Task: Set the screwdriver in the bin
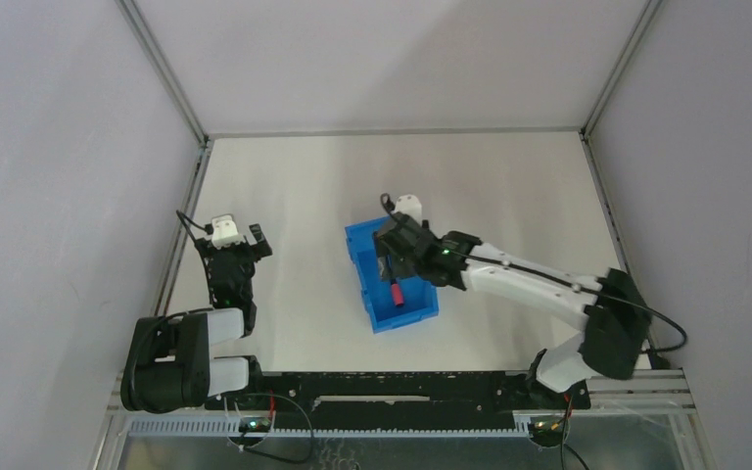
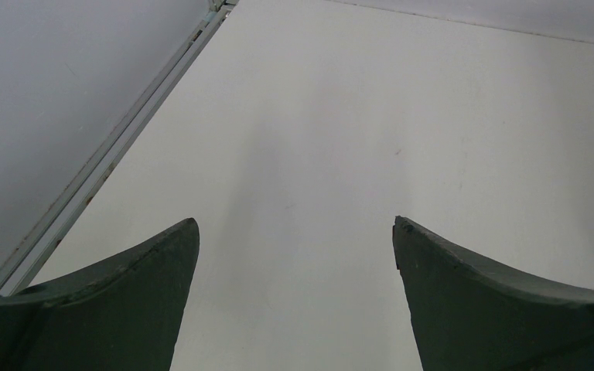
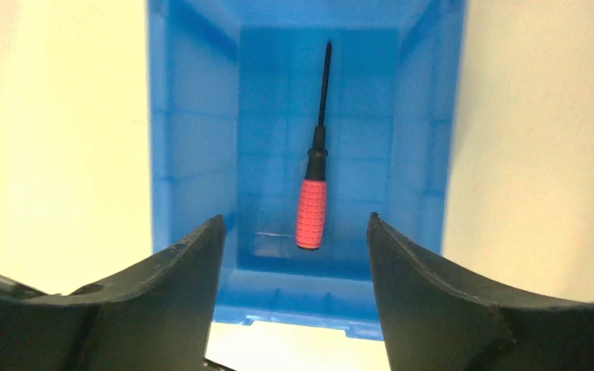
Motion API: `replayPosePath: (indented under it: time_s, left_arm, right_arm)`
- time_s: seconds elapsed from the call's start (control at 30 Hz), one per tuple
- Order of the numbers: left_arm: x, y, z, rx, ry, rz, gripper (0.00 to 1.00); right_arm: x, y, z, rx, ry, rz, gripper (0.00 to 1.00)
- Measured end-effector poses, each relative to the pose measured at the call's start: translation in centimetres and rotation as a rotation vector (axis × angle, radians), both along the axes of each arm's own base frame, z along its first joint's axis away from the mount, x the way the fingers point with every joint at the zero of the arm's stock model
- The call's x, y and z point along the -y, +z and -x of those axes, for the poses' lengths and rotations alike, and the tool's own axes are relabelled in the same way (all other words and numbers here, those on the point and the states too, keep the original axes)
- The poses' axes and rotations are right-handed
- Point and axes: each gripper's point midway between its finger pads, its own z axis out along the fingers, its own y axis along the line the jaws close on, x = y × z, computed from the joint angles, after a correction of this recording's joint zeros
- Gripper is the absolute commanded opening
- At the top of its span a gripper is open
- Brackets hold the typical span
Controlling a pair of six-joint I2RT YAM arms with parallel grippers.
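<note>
The screwdriver [image 3: 313, 201], red handle and thin black shaft, lies flat on the floor of the blue bin [image 3: 193, 154]. In the top view the screwdriver [image 1: 397, 295] lies in the near half of the bin [image 1: 421, 311]. My right gripper [image 3: 294, 228] is open and empty, hovering above the bin's far end; in the top view it [image 1: 397, 250] sits over the bin. My left gripper [image 1: 238, 238] is open and empty over bare table at the left, and it shows in the left wrist view [image 2: 295, 226].
A metal rail [image 2: 116, 151] runs along the table's left edge beside my left gripper. Grey walls enclose the table on the left, back and right. The black base rail [image 1: 392, 387] lies along the near edge.
</note>
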Motion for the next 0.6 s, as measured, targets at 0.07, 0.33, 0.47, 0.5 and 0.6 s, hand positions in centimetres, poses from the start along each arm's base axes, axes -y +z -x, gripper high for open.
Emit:
replayPosePath:
  time_s: [0.07, 0.33, 0.47, 0.5, 0.6]
  left_arm:
    - [0.0, 0.0, 0.0, 0.0, 0.0, 0.0, 1.0]
    - [0.0, 0.0, 0.0, 0.0, 0.0, 0.0, 1.0]
    - [0.0, 0.0, 0.0, 0.0, 0.0, 0.0, 1.0]
    - [0.0, 0.0, 0.0, 0.0, 0.0, 0.0, 1.0]
    - [0.0, 0.0, 0.0, 0.0, 0.0, 0.0, 1.0]
  right_arm:
    - [1.0, 2.7, -0.6, 0.054, 0.001, -0.038, 0.97]
    - [12.5, 4.9, -5.7, 0.162, -0.213, 0.009, 1.0]
    - [21.1, 3.1, -6.7, 0.135, -0.394, 0.044, 1.0]
    - [23.3, 2.8, -6.6, 0.131, -0.447, 0.054, 1.0]
    - [26.6, 2.7, -6.1, 0.137, -0.524, 0.065, 1.0]
